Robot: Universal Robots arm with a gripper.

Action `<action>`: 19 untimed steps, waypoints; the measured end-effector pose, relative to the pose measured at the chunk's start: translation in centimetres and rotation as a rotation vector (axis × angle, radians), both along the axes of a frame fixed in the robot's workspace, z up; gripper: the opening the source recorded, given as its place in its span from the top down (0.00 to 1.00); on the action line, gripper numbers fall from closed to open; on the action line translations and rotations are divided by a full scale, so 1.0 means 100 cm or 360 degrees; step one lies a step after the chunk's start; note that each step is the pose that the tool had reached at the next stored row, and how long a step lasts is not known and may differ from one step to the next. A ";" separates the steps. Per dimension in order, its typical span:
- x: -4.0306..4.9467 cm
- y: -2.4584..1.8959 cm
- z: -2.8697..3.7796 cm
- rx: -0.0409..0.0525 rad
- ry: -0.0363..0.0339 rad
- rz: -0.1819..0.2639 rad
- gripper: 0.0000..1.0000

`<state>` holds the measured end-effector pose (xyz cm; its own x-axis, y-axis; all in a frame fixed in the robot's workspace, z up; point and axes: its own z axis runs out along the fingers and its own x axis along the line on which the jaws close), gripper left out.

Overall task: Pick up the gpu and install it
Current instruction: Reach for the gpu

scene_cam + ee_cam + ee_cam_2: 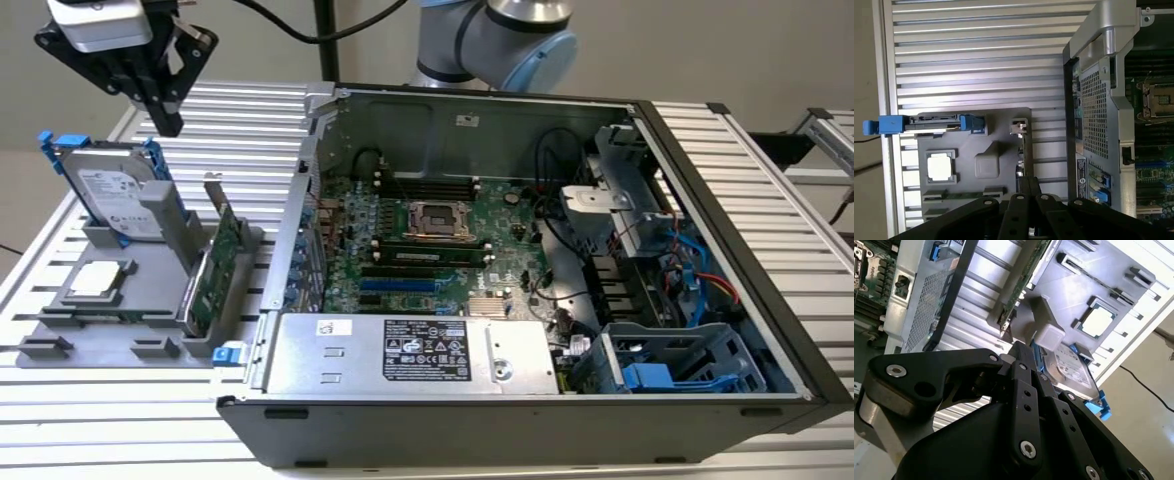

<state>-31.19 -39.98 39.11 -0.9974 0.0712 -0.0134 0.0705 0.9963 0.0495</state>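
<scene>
1. Above the far end of the grey tray (pixel 134 305), at the exterior view's left, the gripper (pixel 167 124) hangs in the air. Its jaws are pressed together on nothing.
2. Both wrist views confirm the black gripper (pixel 1029 183) (pixel 1021 351) is clear of every part below it.
3. The gpu (pixel 214 265) stands on edge in a slot of the tray, well apart from the gripper. Its green board side is showing and its silver bracket end is raised.
4. The gpu sits just beside the outer wall of the open computer case (pixel 727 210).
5. The hard drive (pixel 114 190) in its blue frame stands upright in the tray, the item nearest beneath the gripper.
6. The CPU chip (pixel 100 280) lies flat in a tray recess near the hard drive.
7. Inside the case, the motherboard (pixel 427 240) is exposed.
8. Tray and case rest on the slatted table (pixel 240 120).
</scene>
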 end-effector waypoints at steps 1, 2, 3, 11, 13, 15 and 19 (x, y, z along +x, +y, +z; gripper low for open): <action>-0.0011 0.0000 0.0000 0.0000 0.0000 0.0000 1.00; -0.0024 0.0000 0.0000 0.0000 0.0000 0.0000 1.00; -0.0035 0.0000 0.0000 0.0000 0.0000 0.0000 1.00; -0.0088 0.0000 -0.0001 0.0000 0.0000 0.0000 1.00; -0.0089 0.0000 0.0000 0.0000 0.0000 0.0000 1.00; -0.0090 -0.0001 0.0000 0.0000 0.0000 0.0000 1.00; -0.0089 -0.0024 -0.0002 0.0000 0.0002 0.0000 1.00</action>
<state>-32.08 -40.22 39.09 -0.9974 0.0712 -0.0123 0.0705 0.9963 0.0494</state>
